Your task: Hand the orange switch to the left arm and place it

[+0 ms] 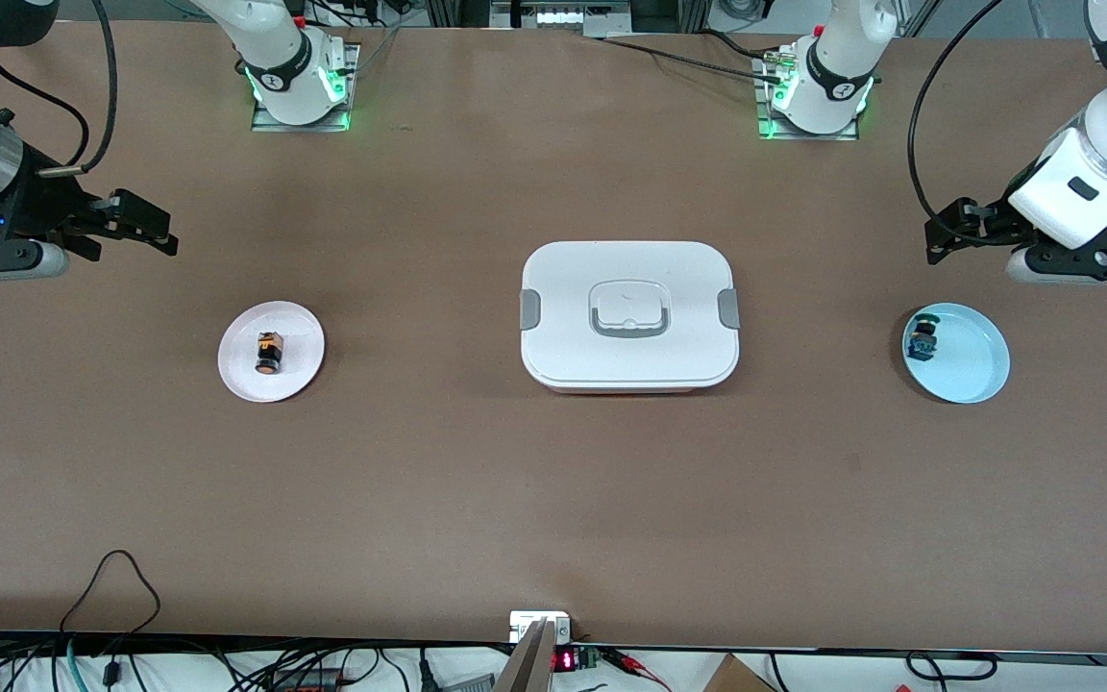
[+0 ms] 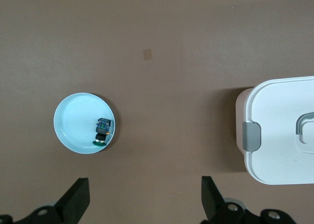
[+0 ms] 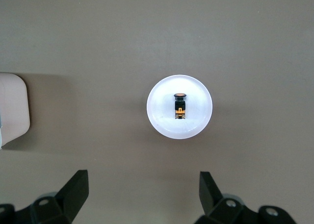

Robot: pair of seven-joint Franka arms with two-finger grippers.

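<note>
Front view takes in the whole brown table (image 1: 553, 500): box (image 1: 629, 315) in the middle, white plate (image 1: 271, 352) toward the right arm's end, blue plate (image 1: 956, 353) toward the left arm's end. Each wrist view gets only its own plate plus a bit of box.

Orange switch (image 1: 268, 353) lies on its side mid white plate; the right wrist view shows the orange cap and markings on the black barrel (image 3: 180, 105) more clearly.

Right gripper (image 1: 145, 224) hangs over bare table near the white plate, fingers (image 3: 73, 189) spread wide, empty, well clear of the switch.

Left gripper (image 1: 947, 234) is over the table by the blue plate, fingers (image 2: 76, 200) wide apart too, holding nothing. Green-topped switch (image 2: 101, 131) sits at the blue plate's edge.

Box is smooth white plastic, rounded corners, grey latches (image 1: 530, 308), recessed grey-rimmed handle.
</note>
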